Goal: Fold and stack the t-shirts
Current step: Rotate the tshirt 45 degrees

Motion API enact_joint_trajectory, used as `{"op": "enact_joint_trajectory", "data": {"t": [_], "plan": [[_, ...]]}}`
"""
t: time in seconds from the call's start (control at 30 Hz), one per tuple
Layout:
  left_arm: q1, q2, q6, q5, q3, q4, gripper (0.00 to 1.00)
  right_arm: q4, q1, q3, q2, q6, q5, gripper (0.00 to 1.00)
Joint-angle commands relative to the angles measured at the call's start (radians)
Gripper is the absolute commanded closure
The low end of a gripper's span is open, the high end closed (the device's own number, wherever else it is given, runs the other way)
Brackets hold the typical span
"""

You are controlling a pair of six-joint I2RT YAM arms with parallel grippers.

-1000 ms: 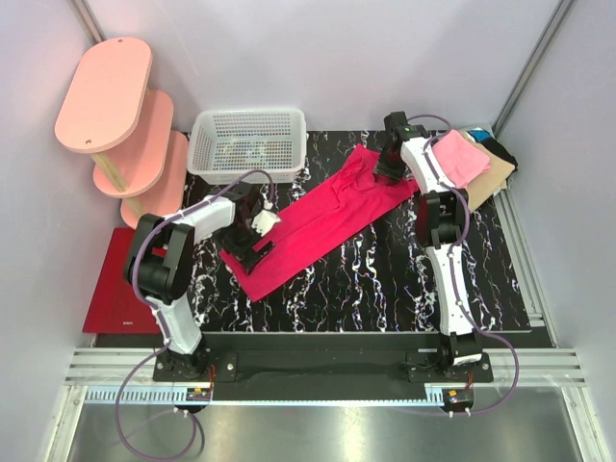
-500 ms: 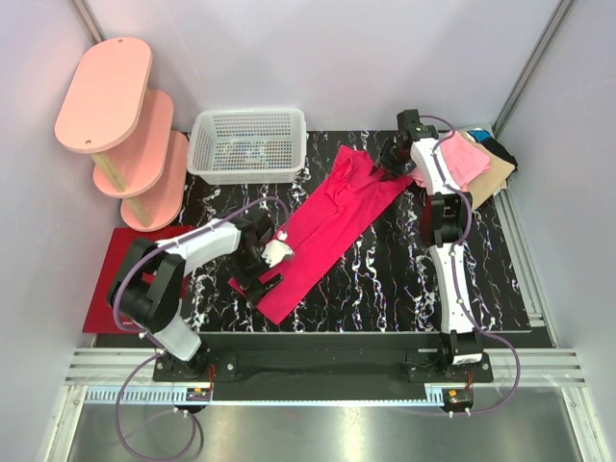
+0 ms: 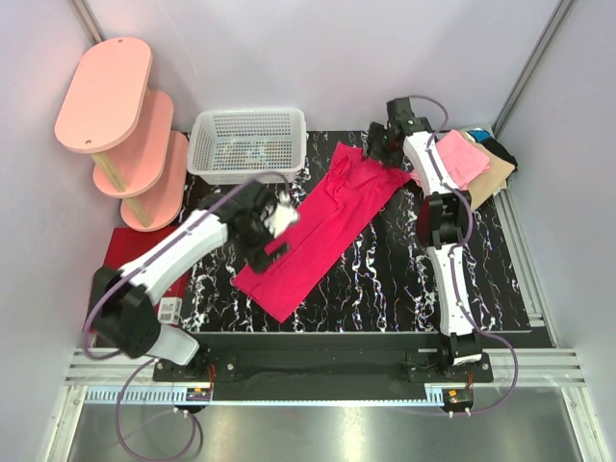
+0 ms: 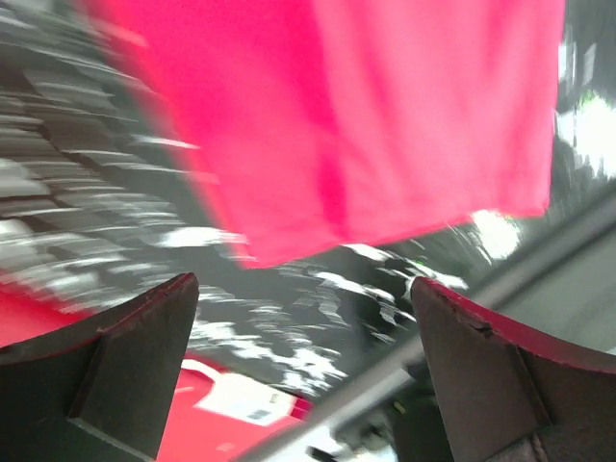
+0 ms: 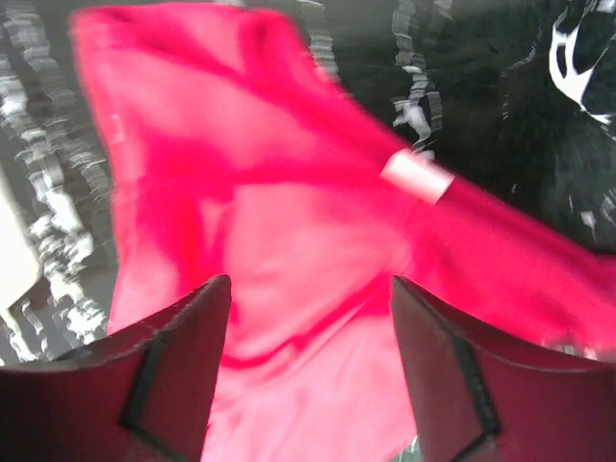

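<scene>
One bright magenta-red t-shirt (image 3: 322,226) lies spread in a long diagonal strip on the black marbled table (image 3: 385,279). My left gripper (image 3: 272,241) hovers open over its lower left edge; the left wrist view shows the hem (image 4: 385,125) beyond the gripper (image 4: 303,289) and nothing between the fingers. My right gripper (image 3: 377,144) stands open just above the shirt's upper end (image 5: 289,221), holding nothing. A white tag (image 5: 416,178) shows on the cloth. Folded t-shirts sit at the back right: light pink (image 3: 460,159) on tan (image 3: 489,181), with black and teal (image 3: 498,149) behind.
A white mesh basket (image 3: 248,144) stands at the table's back left. A pink tiered shelf (image 3: 115,106) rises at the far left. A flat dark red mat (image 3: 120,252) lies on the table's left end, under the left arm. Grey walls close in on both sides.
My right gripper has opened and let go of the shirt's upper end. The left arm has swung up and stretched out over the shirt, which now lies flatter.
</scene>
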Motion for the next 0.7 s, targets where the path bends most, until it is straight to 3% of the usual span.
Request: {"op": "enact_joint_trajectory", "data": {"t": [0.0,0.17,0.27,0.4,0.53,0.67], "plan": [[0.024,-0.195,-0.082,-0.203,0.215,0.040,0.01,0.047,0.128,-0.044,-0.348,-0.108,0.201,0.16],[0.188,-0.327,-0.073,-0.238,0.238,0.073,0.01,0.043,0.313,-0.203,-0.569,-0.178,0.394,0.08],[0.318,-0.392,-0.053,-0.203,0.182,0.115,0.01,0.066,0.514,-0.486,-0.702,-0.233,0.547,0.03],[0.480,-0.404,-0.061,-0.097,0.105,0.153,0.01,0.166,0.787,-0.826,-0.831,-0.274,0.745,0.05],[0.616,-0.363,-0.074,0.048,0.085,0.181,0.01,0.139,0.982,-0.932,-0.801,-0.230,0.813,0.12],[0.735,-0.303,-0.093,0.150,0.109,0.188,0.01,0.113,1.136,-0.908,-0.717,-0.242,0.838,0.16]]}}
